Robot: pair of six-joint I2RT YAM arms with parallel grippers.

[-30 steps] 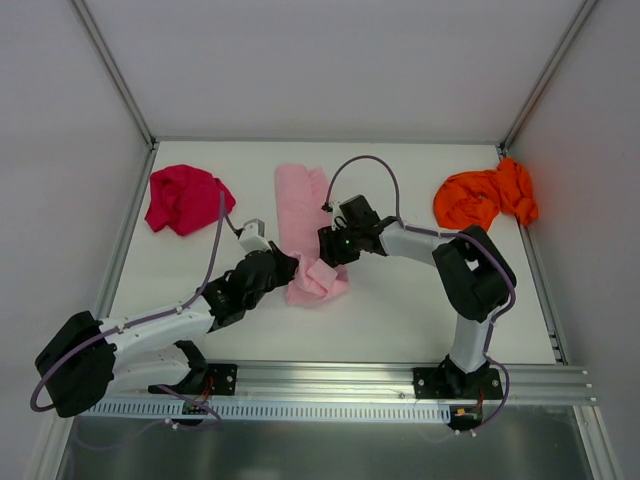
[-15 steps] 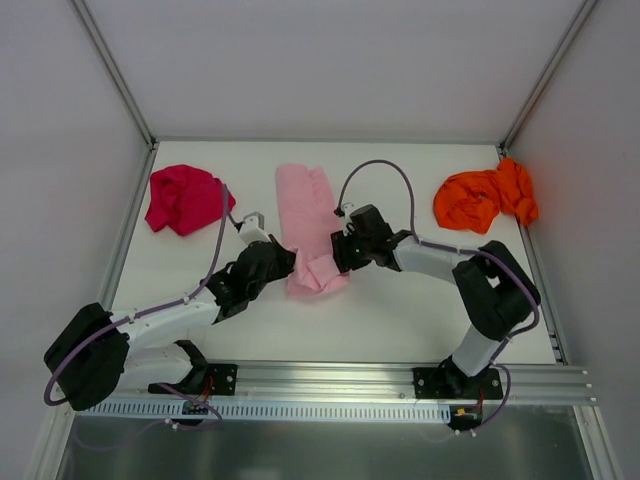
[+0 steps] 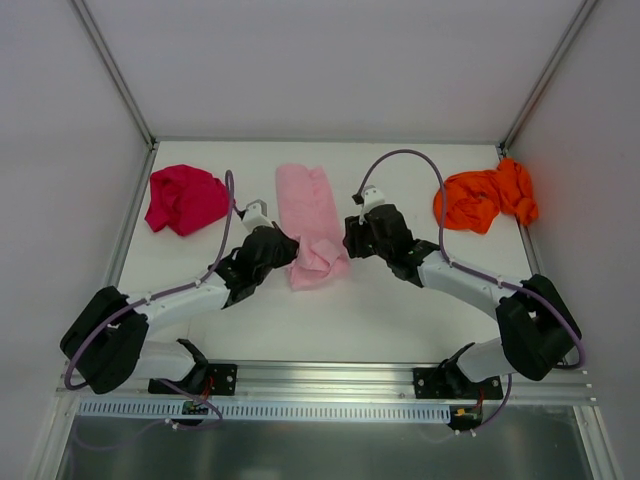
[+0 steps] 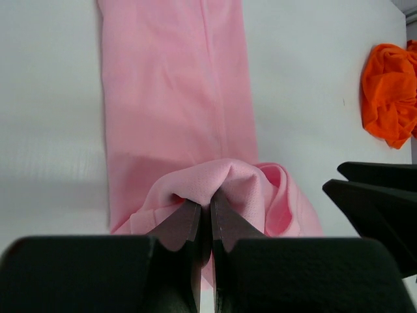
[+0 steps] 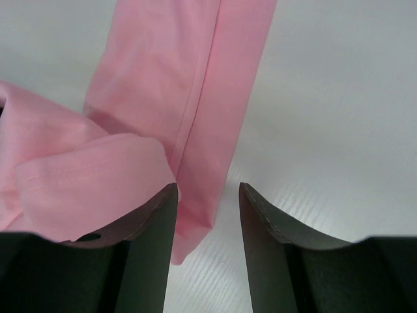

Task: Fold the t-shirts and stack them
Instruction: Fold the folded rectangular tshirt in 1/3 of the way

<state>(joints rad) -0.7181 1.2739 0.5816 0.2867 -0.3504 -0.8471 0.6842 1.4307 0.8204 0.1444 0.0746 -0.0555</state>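
The light pink t-shirt (image 3: 308,205) lies as a long folded strip in the middle of the table, its near end bunched up (image 3: 318,264). My left gripper (image 4: 210,207) is shut on a raised fold of that near end; it sits at the strip's left side (image 3: 288,250). At the strip's right edge, my right gripper (image 5: 207,195) is open (image 3: 350,240). A corner of the pink strip (image 5: 195,163) lies below the gap, ungripped. The magenta-red t-shirt (image 3: 185,198) is crumpled at the back left. The orange t-shirt (image 3: 485,197) is crumpled at the back right.
White walls close the table on three sides, with a metal rail (image 3: 400,380) along the near edge. The orange t-shirt (image 4: 389,91) and my right gripper's black fingers (image 4: 378,202) show at the right of the left wrist view.
My left gripper has carried the pink shirt's near end a little further up the strip. My right arm has swung its elbow out to the right, and its gripper has shifted to the strip's right edge.
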